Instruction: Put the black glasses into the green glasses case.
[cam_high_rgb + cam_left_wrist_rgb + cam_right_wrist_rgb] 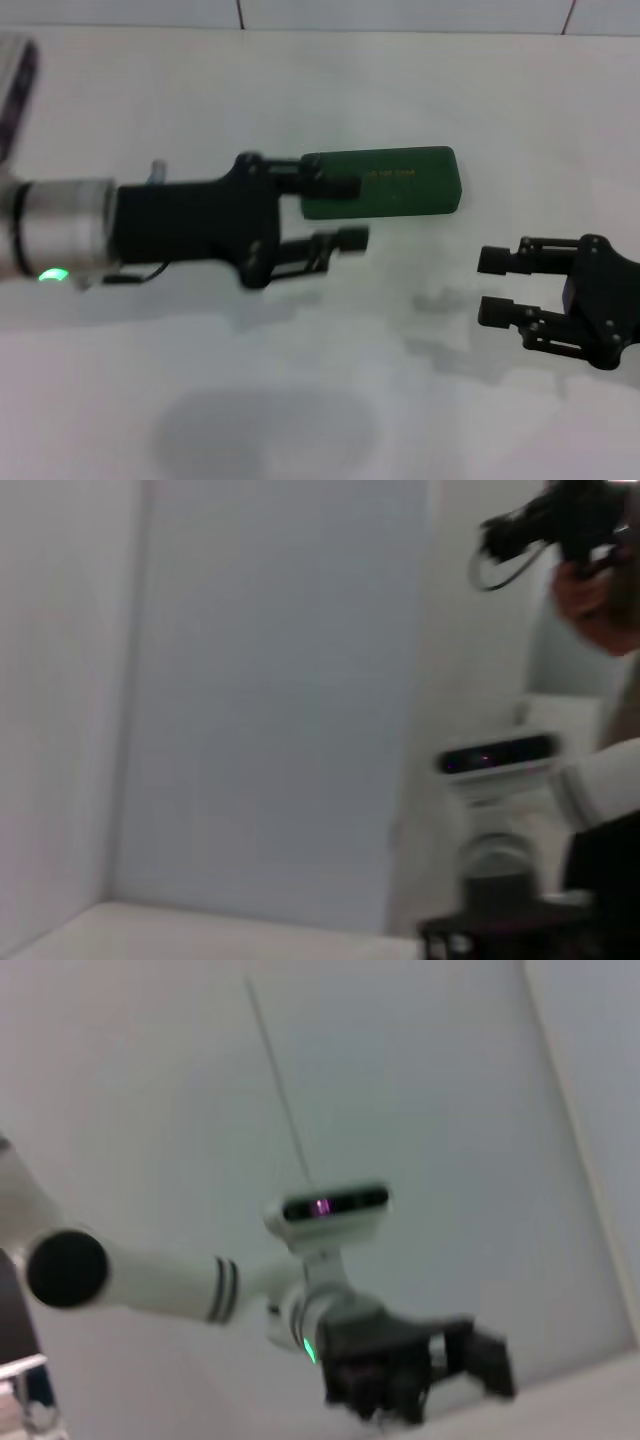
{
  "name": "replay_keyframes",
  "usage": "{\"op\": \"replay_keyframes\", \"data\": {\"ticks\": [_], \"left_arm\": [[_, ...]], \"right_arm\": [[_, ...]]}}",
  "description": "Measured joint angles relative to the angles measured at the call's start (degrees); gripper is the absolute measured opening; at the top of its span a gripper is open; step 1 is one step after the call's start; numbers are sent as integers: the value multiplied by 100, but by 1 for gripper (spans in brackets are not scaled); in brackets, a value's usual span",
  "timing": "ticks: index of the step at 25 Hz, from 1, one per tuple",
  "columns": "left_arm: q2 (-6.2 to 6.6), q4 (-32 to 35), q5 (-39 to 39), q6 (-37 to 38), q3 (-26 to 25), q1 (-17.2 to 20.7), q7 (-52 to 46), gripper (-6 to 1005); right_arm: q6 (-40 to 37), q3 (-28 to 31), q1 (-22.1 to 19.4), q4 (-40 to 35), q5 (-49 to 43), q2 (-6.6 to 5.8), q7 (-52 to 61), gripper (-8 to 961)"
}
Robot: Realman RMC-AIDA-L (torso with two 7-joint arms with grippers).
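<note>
Green glasses case (pixel 385 182) lies closed, lid up, on white surface (pixel 300 400) at ~12 o'clock. Left hand (pixel 352 212) reaches in from 9 o'clock, fingers apart, one finger over case's near-left end. Right hand (pixel 494 287) at 4 o'clock, fingers apart, holding nothing, well apart from case.

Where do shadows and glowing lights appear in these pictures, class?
Head view: soft grey shadows lie on the white table beside the right claw and nearer the robot than the left arm; a green light glows on that arm. Right wrist view: the left arm's wrist camera shows a purple glow.
</note>
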Motion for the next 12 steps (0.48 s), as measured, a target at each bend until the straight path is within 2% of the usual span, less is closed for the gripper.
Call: {"op": "replay_keyframes", "data": {"ticks": [2, 4, 12], "left_arm": [[91, -60, 21, 431, 3, 131, 36, 347], [163, -117, 32, 741, 8, 241, 82, 423], [198, -146, -84, 1039, -56, 553, 143, 622]], "right_arm": [[-192, -4, 39, -38, 124, 5, -20, 254], [-287, -4, 106, -55, 191, 9, -25, 441], [-320, -90, 370, -50, 191, 18, -32, 763]]}}
